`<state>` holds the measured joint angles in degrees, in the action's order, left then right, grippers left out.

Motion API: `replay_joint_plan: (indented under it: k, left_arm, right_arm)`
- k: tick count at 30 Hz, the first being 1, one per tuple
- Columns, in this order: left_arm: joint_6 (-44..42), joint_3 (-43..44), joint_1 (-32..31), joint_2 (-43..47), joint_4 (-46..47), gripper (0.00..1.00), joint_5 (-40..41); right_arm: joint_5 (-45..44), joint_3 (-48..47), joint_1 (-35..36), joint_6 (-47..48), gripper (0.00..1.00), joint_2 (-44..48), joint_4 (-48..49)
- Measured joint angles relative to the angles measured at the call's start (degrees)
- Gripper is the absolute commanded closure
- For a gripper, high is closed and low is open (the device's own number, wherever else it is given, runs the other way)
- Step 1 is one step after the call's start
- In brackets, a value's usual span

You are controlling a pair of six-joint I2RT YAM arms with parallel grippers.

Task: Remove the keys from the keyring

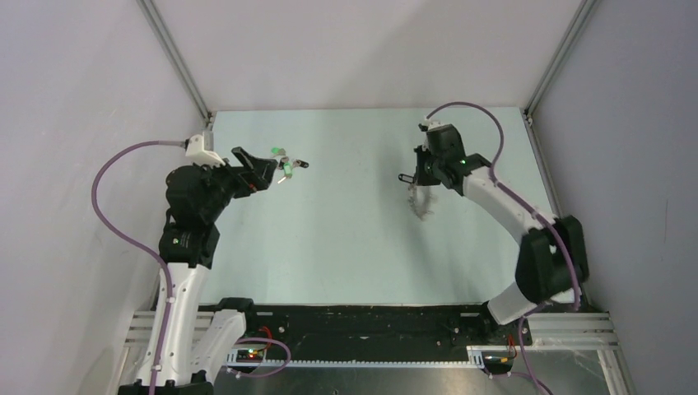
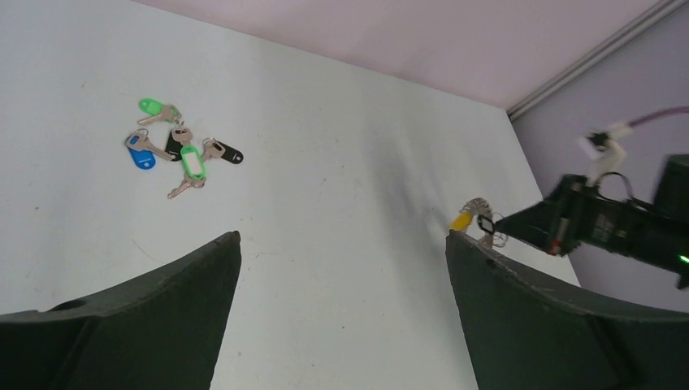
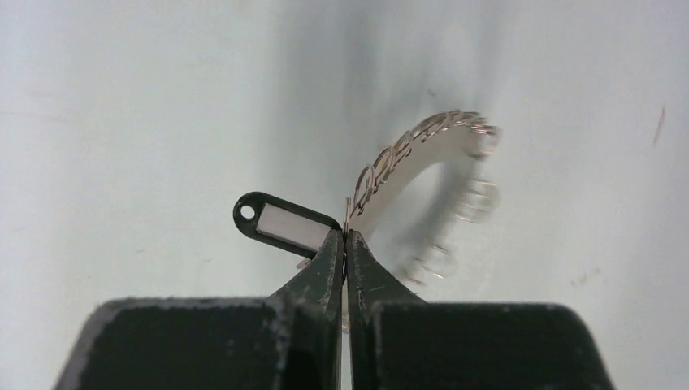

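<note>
- Top view: the right arm (image 1: 510, 214) reaches over the counter (image 1: 346, 255) toward 2 o'clock. The right jaws are pressed together, with no gap between the tips.
- Right wrist view: the band of the keyring (image 3: 406, 154) runs straight into the seam of the right jaws, pinched at its rim. It arcs away from the tips toward 1 o'clock. Small loops stud its rim, and its far side is blurred.
- A black-tagged key (image 3: 286, 224) lies at 10 o'clock of the tips, meeting the ring at the pinch. Its near end is hidden behind one tip, so I cannot tell whether it is clamped too.
- Top view: the keyring shows as a blurred grey shape at 6 o'clock of the right jaws. I cannot tell whether it touches the counter.
- Left wrist view: a yellow-headed key (image 2: 461, 220) sits just beside the ring's band, at 3 o'clock in the frame.
- The left arm (image 1: 197, 206) is over the counter's 10 o'clock area. The left jaws are spread wide with nothing between them.
- The loose keys (image 2: 180, 150) lie clustered on the counter at 10 o'clock in the left wrist view. Their heads are two green, one blue and two black, and they lie well apart from the keyring.
</note>
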<state>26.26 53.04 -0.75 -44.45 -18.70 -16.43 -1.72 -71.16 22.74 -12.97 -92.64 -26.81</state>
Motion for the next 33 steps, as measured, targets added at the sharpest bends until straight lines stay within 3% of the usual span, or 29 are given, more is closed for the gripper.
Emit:
replay_joint_plan:
  k: [4, 8, 13, 18, 26, 29, 33]
  left_arm:
    - [2.23, -0.02, 0.07, 0.87, 0.26, 0.02, 0.48]
    - [2.67, -0.02, -0.59, -2.27, 3.45, 0.02, -6.43]
    - [-0.85, 0.44, -8.81, -7.04, 4.42, 0.0, -10.45]
    - [-3.34, 4.85, -16.57, -9.09, 4.39, 0.06, -11.45]
    - [-5.66, 14.84, -22.53, -17.94, 6.75, 0.12, -11.43]
    - [-9.14, 14.05, -24.7, -19.63, 7.23, 0.13, -11.15]
    - [-15.06, 6.29, -27.61, -18.01, 10.25, 0.13, -10.36]
  right_arm:
    - [6.23, 2.19, 1.75, 2.19, 1.0, 9.05, 4.11]
    - [11.72, 3.37, 3.93, 4.26, 1.0, 14.88, 7.1]
    - [16.85, 3.85, 5.22, 5.09, 1.0, 19.3, 9.01]
    - [20.81, 3.87, 5.55, 4.85, 1.0, 23.06, 11.5]
    - [24.98, 3.89, 5.6, 3.17, 1.0, 24.37, 16.09]
    - [26.93, 3.89, 5.57, 2.16, 1.0, 24.37, 17.66]
    - [30.18, 3.89, 5.51, 0.63, 1.0, 24.37, 19.28]
